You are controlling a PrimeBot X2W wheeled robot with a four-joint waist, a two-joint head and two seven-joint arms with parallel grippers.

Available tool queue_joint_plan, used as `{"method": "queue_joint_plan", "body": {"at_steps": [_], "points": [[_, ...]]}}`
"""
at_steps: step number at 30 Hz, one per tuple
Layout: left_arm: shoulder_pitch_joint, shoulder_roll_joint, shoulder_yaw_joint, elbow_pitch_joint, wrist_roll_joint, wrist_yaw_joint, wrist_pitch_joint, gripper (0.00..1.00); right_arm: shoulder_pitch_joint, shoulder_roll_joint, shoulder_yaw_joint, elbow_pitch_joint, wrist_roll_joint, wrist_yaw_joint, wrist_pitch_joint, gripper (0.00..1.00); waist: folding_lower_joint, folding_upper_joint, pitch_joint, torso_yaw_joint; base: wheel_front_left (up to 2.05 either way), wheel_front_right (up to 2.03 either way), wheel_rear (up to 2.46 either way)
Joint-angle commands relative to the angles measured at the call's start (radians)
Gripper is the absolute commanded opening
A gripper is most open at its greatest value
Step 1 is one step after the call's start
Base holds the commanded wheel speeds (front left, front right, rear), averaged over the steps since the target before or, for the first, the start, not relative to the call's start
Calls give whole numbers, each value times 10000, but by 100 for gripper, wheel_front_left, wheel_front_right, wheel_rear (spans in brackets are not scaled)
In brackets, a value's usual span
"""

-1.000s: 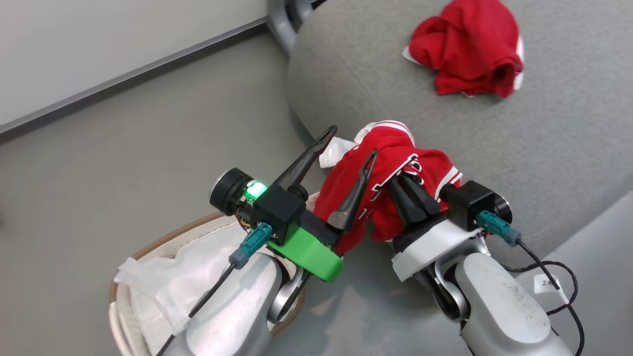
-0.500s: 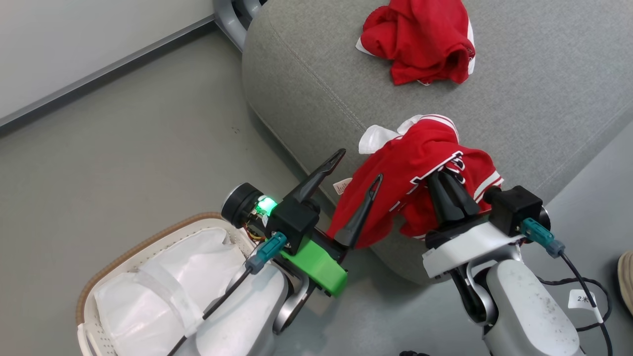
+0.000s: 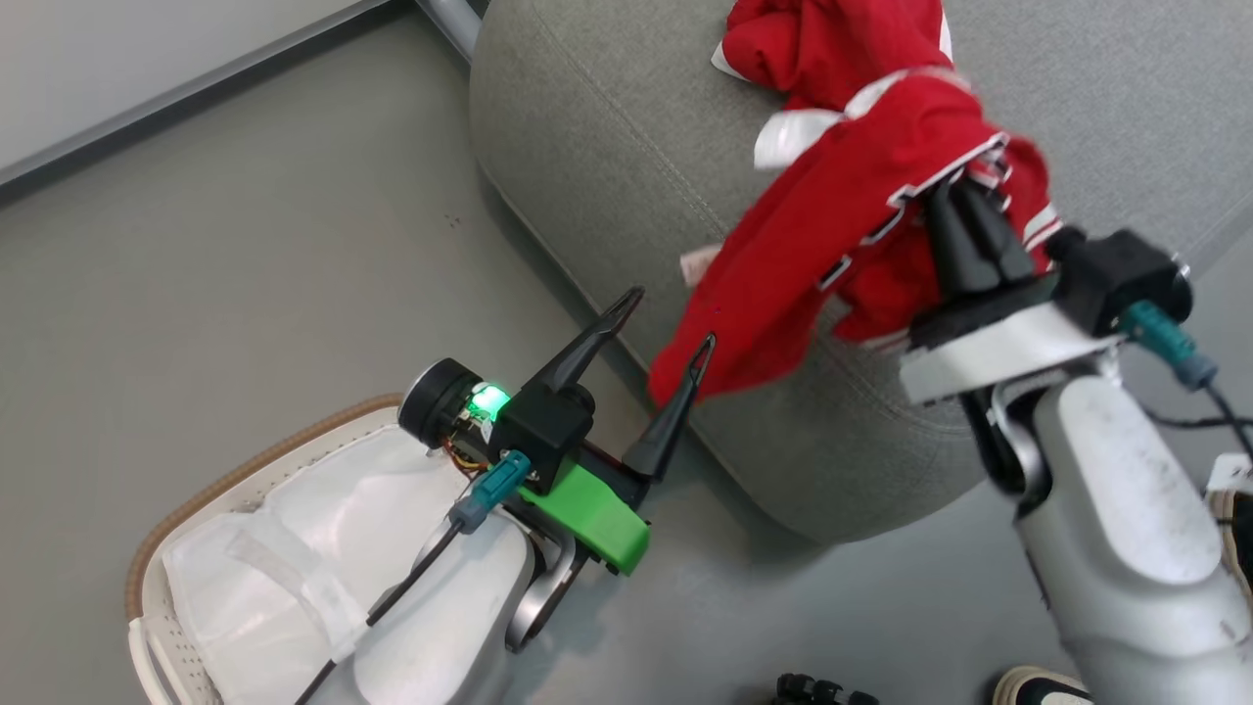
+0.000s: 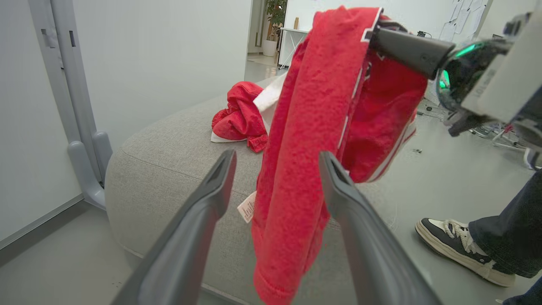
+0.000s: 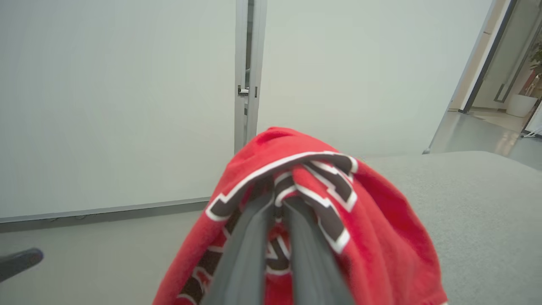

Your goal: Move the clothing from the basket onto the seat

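Your right gripper [image 3: 957, 201] is squeezed tight on a red garment with striped edging [image 3: 842, 235]. The cloth hangs in the air over the seat [image 3: 607, 157], by its rounded corner. The other red garment [image 3: 812, 39] lies crumpled on the seat, farther in from the edge. Your left gripper [image 3: 670, 317] is spread wide and holds nothing. The basket [image 3: 162, 656] stands on the floor with its white liner [image 3: 294, 519] inside.

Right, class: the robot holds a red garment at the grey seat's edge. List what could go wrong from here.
1. The striped-trim red sports garment, pinched in the shut right gripper, hangs past the edge of the grey fabric seat; released here, it may slide to the floor.
2. Its dangling tail hangs by the open left gripper and could snag.
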Motion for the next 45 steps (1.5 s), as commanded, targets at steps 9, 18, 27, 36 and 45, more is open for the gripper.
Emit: {"method": "queue_joint_plan", "body": {"at_steps": [9, 18, 27, 36, 45], "points": [[-190, 472, 91, 170, 368, -22, -2, 100, -3003, -1540, -1341, 574, -410, -15, -20, 0, 0, -1, 1097, 478, 0, 0, 0], [-825, 680, 6, 104, 548, -22, -2, 100, -4980, -2771, -2725, 2203, -938, -15, -19, 0, 0, -1, 2288, 1348, 0, 0, 0], [-1300, 788, 115, -28, 713, 0, -2, 100, -5986, -3547, -4139, 3848, -1381, -15, -19, 0, 0, -1, 3378, 2271, 0, 0, 0], [-1520, 699, 365, -231, 894, 61, -2, 100, -5870, -3065, -5020, 4861, -1348, -15, -20, 12, 0, -1, 4084, 2738, 0, 0, 0], [-1548, 733, 631, -138, 974, 67, -2, 100, -4790, -2295, -5262, 4698, -1194, -15, -19, 100, 0, -1, 4099, 2643, 0, 0, 0]]}}
